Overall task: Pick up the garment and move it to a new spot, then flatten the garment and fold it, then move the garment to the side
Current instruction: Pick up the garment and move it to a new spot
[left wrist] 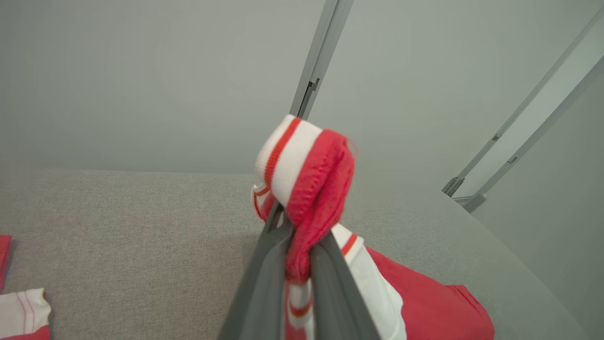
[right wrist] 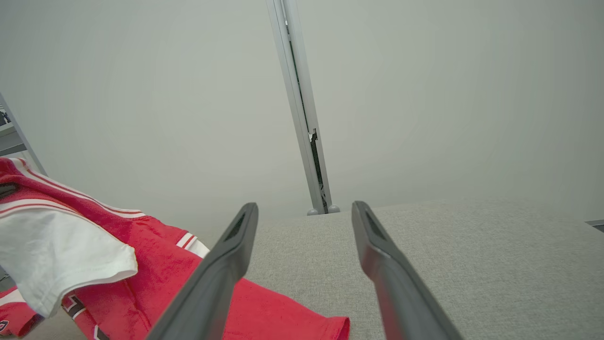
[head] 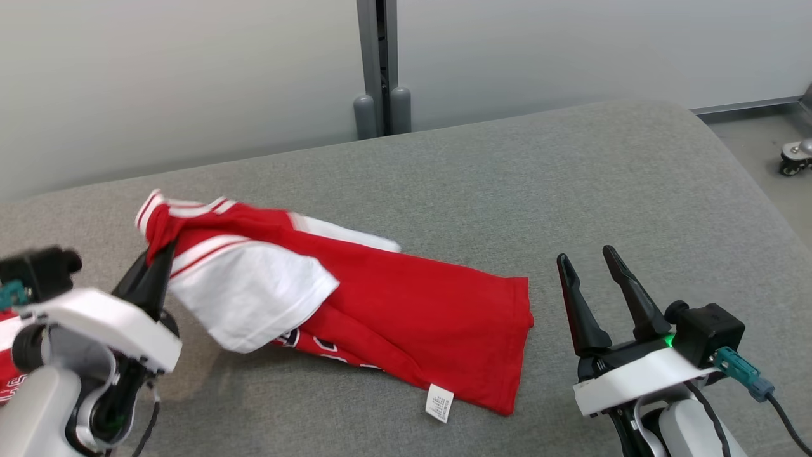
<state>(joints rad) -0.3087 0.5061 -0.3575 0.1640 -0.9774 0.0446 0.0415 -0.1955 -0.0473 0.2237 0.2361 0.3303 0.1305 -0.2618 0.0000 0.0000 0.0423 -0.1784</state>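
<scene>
Two hands are working over a grey desk (head: 571, 165). The left hand (head: 165, 252) is clamping the garment (head: 406, 304) at its striped red-and-white edge. In the left wrist view, the left hand (left wrist: 302, 231) is standing narrow, both fingers (left wrist: 264, 283) pressing on a bunched fold of the garment (left wrist: 306, 170), which is bulging above the tips. The gripped end is hanging clear of the desk. The rest of the garment is trailing to the right and lying on the desk, red body flat, hem nearest the right hand. A white sleeve (head: 254, 298) is drooping from the raised part over the red body. A white label (head: 439, 402) is sticking out at the near edge of the hem.

The right hand (head: 587, 257) is standing wide and holding nothing, fingers pointing away from the robot, near the hem but apart from it. In the right wrist view, the right hand (right wrist: 304, 208) is showing bare desk between its fingers, with the garment (right wrist: 141, 264) lying at the lower left.

More red-and-white cloth (head: 6, 374) is lying at the far left edge, behind the left arm. A grey post (head: 380, 63) is standing behind the desk, against the wall.
</scene>
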